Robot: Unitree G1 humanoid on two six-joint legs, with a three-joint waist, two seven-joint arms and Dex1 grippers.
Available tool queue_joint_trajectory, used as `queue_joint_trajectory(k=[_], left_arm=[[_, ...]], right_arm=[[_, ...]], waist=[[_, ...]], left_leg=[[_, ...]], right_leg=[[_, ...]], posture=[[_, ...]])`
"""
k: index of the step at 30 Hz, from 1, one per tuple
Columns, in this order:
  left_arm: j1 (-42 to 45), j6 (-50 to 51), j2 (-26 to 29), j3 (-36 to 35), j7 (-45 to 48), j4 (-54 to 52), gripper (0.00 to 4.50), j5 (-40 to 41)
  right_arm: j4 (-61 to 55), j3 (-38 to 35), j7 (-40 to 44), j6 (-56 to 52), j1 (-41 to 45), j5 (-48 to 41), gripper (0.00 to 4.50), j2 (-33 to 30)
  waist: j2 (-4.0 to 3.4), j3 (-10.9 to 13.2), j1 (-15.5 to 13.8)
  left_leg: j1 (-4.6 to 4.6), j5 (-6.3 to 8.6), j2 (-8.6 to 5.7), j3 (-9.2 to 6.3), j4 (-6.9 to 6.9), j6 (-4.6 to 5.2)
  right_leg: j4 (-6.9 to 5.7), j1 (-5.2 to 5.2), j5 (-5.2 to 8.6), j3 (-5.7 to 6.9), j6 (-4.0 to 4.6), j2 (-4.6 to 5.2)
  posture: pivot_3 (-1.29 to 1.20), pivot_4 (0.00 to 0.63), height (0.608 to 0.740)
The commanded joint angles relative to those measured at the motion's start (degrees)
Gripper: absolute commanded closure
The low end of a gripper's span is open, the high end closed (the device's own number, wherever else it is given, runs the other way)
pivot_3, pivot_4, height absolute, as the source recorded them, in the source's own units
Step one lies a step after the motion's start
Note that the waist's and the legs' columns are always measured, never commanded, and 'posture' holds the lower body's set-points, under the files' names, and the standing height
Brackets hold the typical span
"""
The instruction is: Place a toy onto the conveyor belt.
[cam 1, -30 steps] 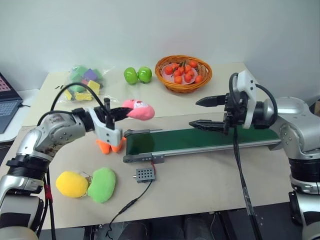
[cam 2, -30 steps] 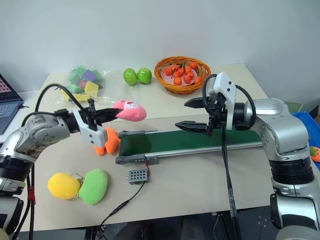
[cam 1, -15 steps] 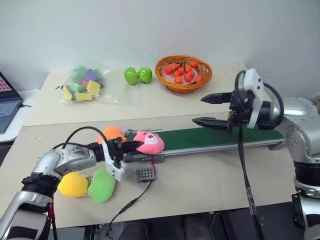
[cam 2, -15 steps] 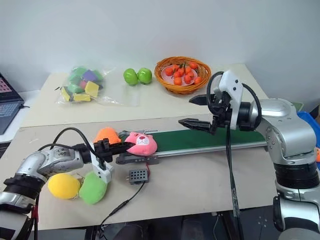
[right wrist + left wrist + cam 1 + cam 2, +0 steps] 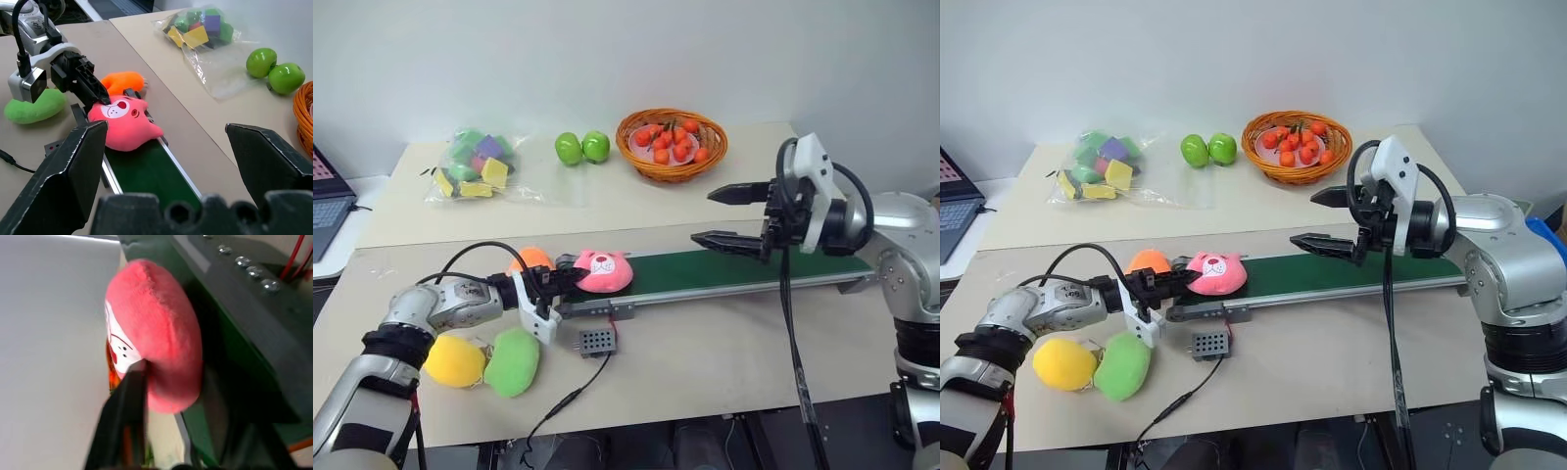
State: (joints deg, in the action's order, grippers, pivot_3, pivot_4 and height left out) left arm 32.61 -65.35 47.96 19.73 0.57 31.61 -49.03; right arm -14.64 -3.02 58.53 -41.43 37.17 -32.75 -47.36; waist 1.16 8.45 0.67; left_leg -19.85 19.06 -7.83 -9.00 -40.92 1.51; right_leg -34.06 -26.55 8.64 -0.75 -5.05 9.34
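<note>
The toy [image 5: 603,271] lay on the conveyor belt [image 5: 734,268] end, between the parted jaws of the left gripper [image 5: 566,284], while the right gripper [image 5: 722,216] hovered wide open farther along.

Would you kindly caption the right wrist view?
Pink toy resting on the conveyor belt's end, left end effector beside it.

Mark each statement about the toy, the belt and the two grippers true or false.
1. The pink toy lies on the near-left end of the conveyor belt. True.
2. The right gripper holds the toy. False: it hangs open above the belt, holding nothing.
3. The orange plush sits on the belt. False: it lies on the table beside the belt's end.
4. The left gripper is at the toy. True.
5. The basket holds green apples. False: it holds small orange fruits.
</note>
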Motion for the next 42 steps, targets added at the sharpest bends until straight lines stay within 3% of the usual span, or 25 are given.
queue_joint_trajectory(k=[1, 4, 7, 9, 13, 20, 26, 30, 42], left_arm=[[-0.74, -1.88, 2.84, -0.94, 3.48, -0.59, 1.37, 8.3], [-3.73, 4.75, 5.5, 2.76, 21.5, -0.52, 0.24, 31.72], [-6.84, 34.17, 7.73, -1.59, 46.23, -9.37, 0.24, 60.21], [-6.42, 49.81, 8.95, -4.32, 53.46, -13.77, 0.24, 68.81], [-3.23, 76.45, 10.26, -8.89, 57.93, -24.01, 0.24, 80.9], [1.79, 97.05, 10.92, -15.43, 60.38, -40.37, 0.24, 90.5], [5.09, 104.58, 10.29, -19.09, 59.33, -41.98, 0.24, 91.1], [3.12, 106.92, 8.45, -22.47, 54.98, -45.31, 0.24, 90.86], [5.53, 108.4, 1.51, -22.7, 50.59, -45.82, 0.24, 89.12]], right_arm=[[-0.95, -1.94, 0.09, 0.95, 0.23, -0.48, 0.0, -0.96], [-0.85, -2.11, -0.36, 0.93, -0.19, -0.38, 0.0, -1.01], [-1.07, -2.61, -0.61, 0.87, -1.25, -0.66, 0.0, -0.98], [-1.01, -2.78, -0.59, 0.96, -1.7, -0.68, 0.0, -1.09], [-0.57, -2.85, -0.3, 1.22, -2.11, -0.54, 0.0, -1.33], [-0.24, -2.89, 1.56, 1.24, -3.46, -0.05, 0.0, -3.61], [-0.05, -3.97, 2.44, 1.18, -4.55, -0.64, 0.0, -5.79], [-0.35, -4.6, 1.97, 1.1, -5.06, -0.54, 0.0, -5.92], [2.07, -7.63, 1.66, 1.48, -4.49, -1.37, 0.0, -7.08]], waist=[[0.0, 0.0, 0.04], [-0.01, 0.0, 0.12], [-0.09, 0.0, 0.26], [-0.1, 0.02, 0.26], [-0.1, 0.03, 0.3], [-0.09, 0.04, 0.51], [-0.11, 0.04, 0.6], [-0.11, 0.05, 0.37], [-0.11, 0.05, 0.12]], left_leg=[[0.0, 0.0, 0.0, 0.0, 0.01, 0.0], [0.0, 0.0, 0.0, 0.0, 0.0, 0.0], [0.0, 0.07, 0.01, 0.05, -0.01, 0.12], [-0.09, 0.09, 0.03, 0.06, -0.1, 0.16], [-0.17, 0.08, 0.01, 0.07, -0.15, 0.16], [-0.21, 0.08, 0.03, 0.08, -0.12, 0.13], [-0.14, 0.06, 0.09, 0.14, -0.06, 0.08], [-0.1, 0.05, 0.12, 0.17, -0.06, 0.06], [-0.1, 0.05, 0.13, 0.17, -0.06, 0.06]], right_leg=[[0.0, 0.0, 0.0, 0.0, 0.0, 0.0], [-0.01, -0.01, 0.0, -0.01, 0.0, 0.01], [-0.11, -0.08, 0.0, 0.0, 0.0, 0.05], [-0.18, -0.14, 0.0, 0.01, 0.0, 0.02], [-0.26, -0.24, 0.01, 0.01, -0.01, -0.03], [-0.1, -0.26, 0.0, 0.04, 0.01, -0.06], [-0.03, -0.23, -0.02, 0.01, 0.05, -0.09], [-0.04, -0.2, -0.05, -0.01, 0.09, -0.11], [-0.01, -0.14, -0.06, -0.01, 0.11, -0.1]], posture=[[0.0, 0.15, 0.74], [0.0, 0.15, 0.74], [0.0, 0.15, 0.74], [0.0, 0.15, 0.74], [0.0, 0.15, 0.74], [0.0, 0.15, 0.74], [0.0, 0.15, 0.74], [0.0, 0.15, 0.74], [0.0, 0.15, 0.74]])
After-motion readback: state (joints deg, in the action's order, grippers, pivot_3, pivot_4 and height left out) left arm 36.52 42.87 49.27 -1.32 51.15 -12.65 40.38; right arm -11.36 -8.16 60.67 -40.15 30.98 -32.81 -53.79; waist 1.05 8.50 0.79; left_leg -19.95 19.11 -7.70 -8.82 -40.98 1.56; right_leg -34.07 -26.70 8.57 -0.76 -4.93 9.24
